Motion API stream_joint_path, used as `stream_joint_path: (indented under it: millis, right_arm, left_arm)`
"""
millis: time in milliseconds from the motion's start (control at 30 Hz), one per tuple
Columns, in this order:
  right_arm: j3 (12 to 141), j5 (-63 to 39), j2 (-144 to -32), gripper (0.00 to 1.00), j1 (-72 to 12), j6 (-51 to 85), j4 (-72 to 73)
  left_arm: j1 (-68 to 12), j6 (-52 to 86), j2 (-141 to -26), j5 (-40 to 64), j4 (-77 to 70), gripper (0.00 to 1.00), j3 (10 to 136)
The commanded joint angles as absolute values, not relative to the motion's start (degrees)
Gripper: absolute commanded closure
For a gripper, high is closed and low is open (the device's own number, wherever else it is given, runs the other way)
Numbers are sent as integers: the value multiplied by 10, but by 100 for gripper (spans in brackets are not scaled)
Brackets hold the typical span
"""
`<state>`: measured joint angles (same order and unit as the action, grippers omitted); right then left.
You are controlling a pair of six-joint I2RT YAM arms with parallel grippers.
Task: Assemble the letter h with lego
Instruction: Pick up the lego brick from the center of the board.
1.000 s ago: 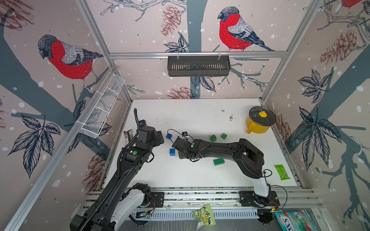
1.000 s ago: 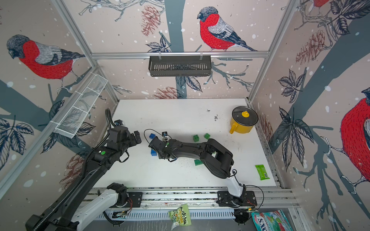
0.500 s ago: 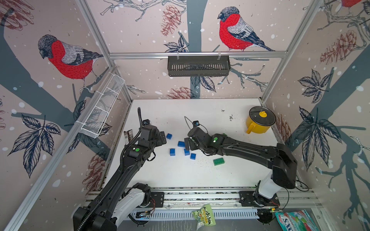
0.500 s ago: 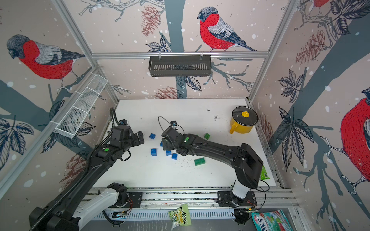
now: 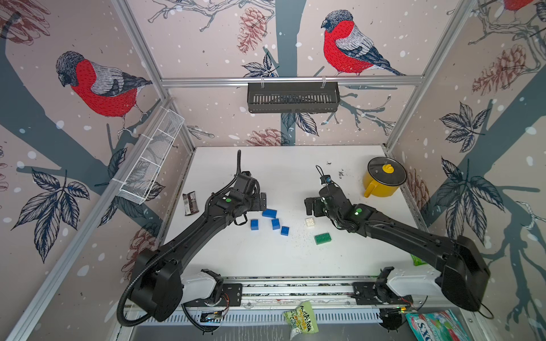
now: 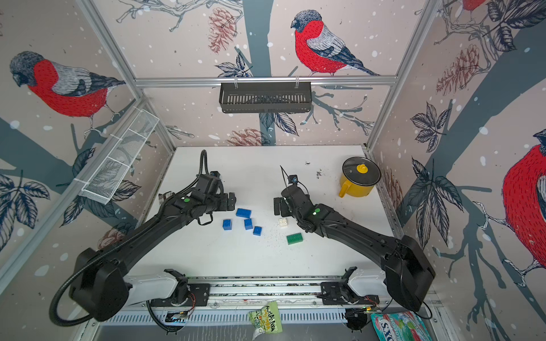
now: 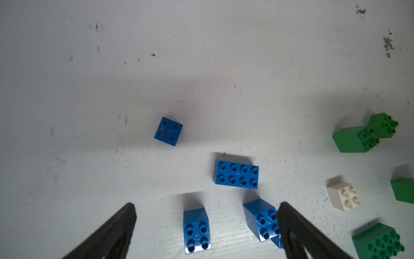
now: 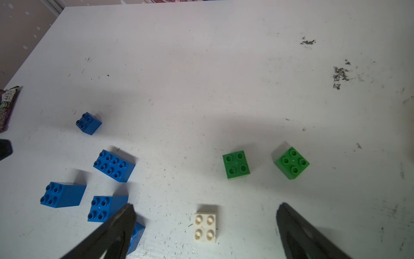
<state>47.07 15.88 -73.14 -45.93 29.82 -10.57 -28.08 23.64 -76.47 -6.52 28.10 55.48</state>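
Note:
The lego lies loose on the white table (image 5: 295, 259). A long blue brick (image 5: 269, 213) and three blue cubes (image 5: 275, 223) cluster left of centre; the left wrist view shows a further blue cube (image 7: 168, 131) apart from them. A white cube (image 5: 310, 222) and a long green brick (image 5: 322, 238) lie to their right. Two green cubes (image 8: 236, 164) show in the right wrist view. My left gripper (image 5: 262, 201) hangs open above the blue cluster (image 7: 196, 231). My right gripper (image 5: 309, 205) is open above the white cube (image 8: 205, 227), holding nothing.
A yellow lidded pot (image 5: 384, 180) stands at the back right. A dark snack wrapper (image 5: 189, 203) lies by the left wall. A green packet (image 5: 417, 260) shows under the right arm. Dark crumbs (image 8: 340, 75) are scattered at the back.
My right gripper opened and pulled back to the right, away from the blue bricks, which now lie uncovered. The left arm shifted slightly towards them.

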Motion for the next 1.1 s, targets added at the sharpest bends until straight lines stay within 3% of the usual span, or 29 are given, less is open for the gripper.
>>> stream_joint_path:
  millis: [0, 267, 1067]
  right_arm:
    - [432, 152, -721, 0, -454, 290, -33]
    - [381, 134, -721, 0, -455, 302, 34]
    - [367, 139, -721, 1, -470, 309, 51]
  left_arm:
    - [-299, 247, -833, -78, 327, 2, 596]
    - [-333, 245, -941, -57, 320, 2, 627]
    - [-338, 272, -1042, -61, 316, 14, 657]
